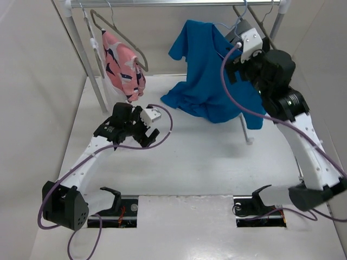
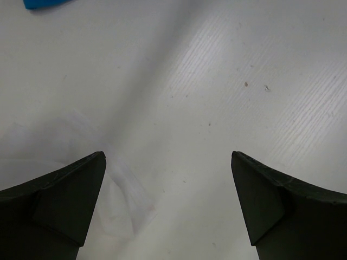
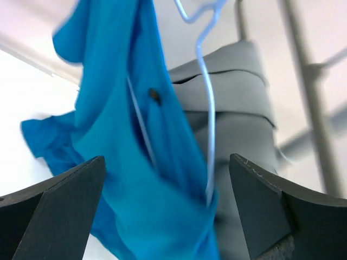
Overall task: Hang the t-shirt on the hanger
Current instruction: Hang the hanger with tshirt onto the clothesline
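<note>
The white table (image 1: pixel 206 162) is the biggest thing. At its far end stands a metal rack (image 1: pixel 173 3) with a rail across the top.

The blue t-shirt (image 1: pixel 206 76) hangs under the right part of the rail. It runs long-ways from the top down, with its neck end up. Its bottom end lies bunched on the table.

The right arm reaches up beside the t-shirt. The right gripper (image 3: pixel 167 158) is let go, with its fingers wide apart and nothing between them. The t-shirt is just in front of it.

The left gripper (image 2: pixel 168 154) is low over the bare table, well away from the t-shirt. Its fingers are wide apart too, and hold nothing.

A pink garment (image 1: pixel 123 65) hangs on a grey-brown hanger (image 1: pixel 116 30) at the left.

A grey garment (image 3: pixel 238 97) hangs right behind the t-shirt.

The thin light-blue hanger (image 3: pixel 212 130) runs down next to the t-shirt's edge, with its hook pointing up.
</note>
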Available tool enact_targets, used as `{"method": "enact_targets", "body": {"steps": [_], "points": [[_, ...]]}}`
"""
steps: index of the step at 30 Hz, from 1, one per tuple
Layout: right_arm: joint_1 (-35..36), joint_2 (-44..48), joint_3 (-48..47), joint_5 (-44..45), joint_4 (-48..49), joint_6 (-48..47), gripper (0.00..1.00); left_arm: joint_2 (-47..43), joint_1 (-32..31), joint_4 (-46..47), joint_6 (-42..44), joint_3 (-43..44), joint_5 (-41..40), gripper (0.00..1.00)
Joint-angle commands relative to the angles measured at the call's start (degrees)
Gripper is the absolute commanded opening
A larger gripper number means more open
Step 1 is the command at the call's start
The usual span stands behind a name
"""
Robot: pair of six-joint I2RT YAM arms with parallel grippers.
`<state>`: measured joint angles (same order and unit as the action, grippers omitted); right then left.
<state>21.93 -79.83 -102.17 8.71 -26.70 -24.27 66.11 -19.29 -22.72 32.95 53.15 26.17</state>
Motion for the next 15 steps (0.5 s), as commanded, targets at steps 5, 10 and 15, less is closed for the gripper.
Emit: {"method": "enact_targets", "body": {"steps": [5,10,15], "points": [[12.75,18.54,15.12,13.96,0.68,-5.87,1.00,-3.35,-0.14,2.51,-4.20,-6.82,-2.44,1.00],[16.91,26.56,32.70,13.36,-0.63,-2.55,1.00,-4.41,1.00,5.40,-6.14,-10.25,-5.86,1.00],[14.99,32.71,54.23,4.66,1.37,9.40,1.00,-5.54,3.12,8.74,-7.29,-13.94,-9.20,1.00]]}}
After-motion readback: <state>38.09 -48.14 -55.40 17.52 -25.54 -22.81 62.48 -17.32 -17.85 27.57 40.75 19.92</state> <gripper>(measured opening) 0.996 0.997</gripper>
